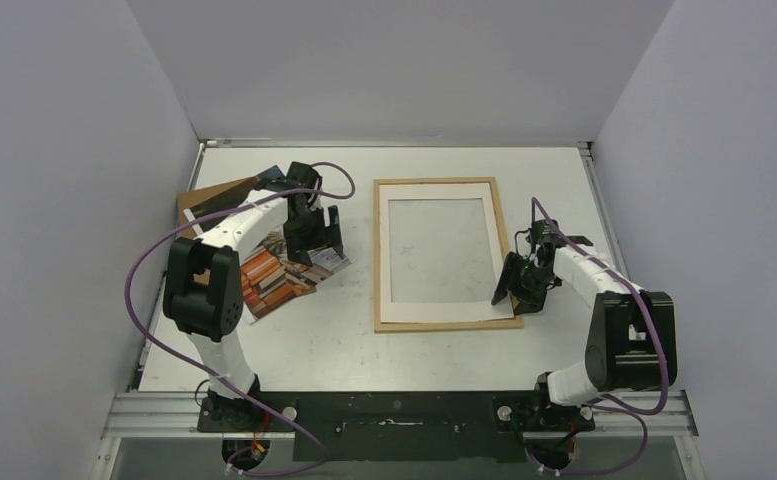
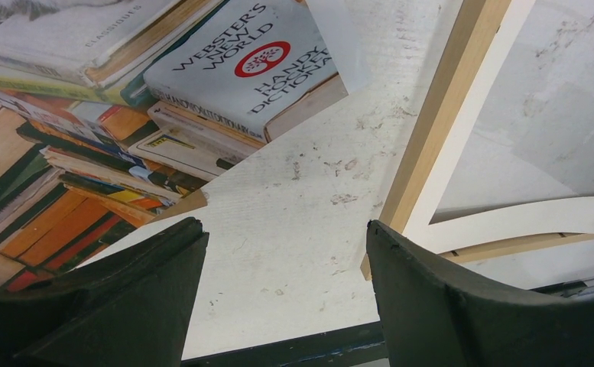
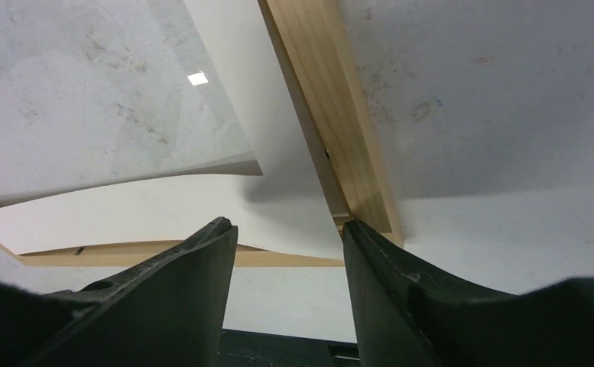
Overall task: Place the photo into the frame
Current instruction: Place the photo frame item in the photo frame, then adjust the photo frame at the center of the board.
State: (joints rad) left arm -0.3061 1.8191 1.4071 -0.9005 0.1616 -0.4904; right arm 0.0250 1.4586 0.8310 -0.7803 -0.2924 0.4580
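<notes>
Pre-pickup stage: photo (image 1: 282, 278) lying print-up at left centre, just left of frame (image 1: 444, 326), not touching, not yet inside. Left gripper (image 1: 316, 243) spread open over photo's right edge, holding nothing; right gripper (image 1: 517, 284) also parted, empty, at frame's lower-right corner. Next up, likely: settle white mat straight in frame.

Your top camera looks down from high behind the near edge of the table (image 1: 324, 345), far enough to hold all of it. Each wrist camera sits very low and near, looking steeply down at the surface. All three views share the frame (image 1: 377, 255); the top and left wrist views also share the photo (image 2: 64, 153).
</notes>
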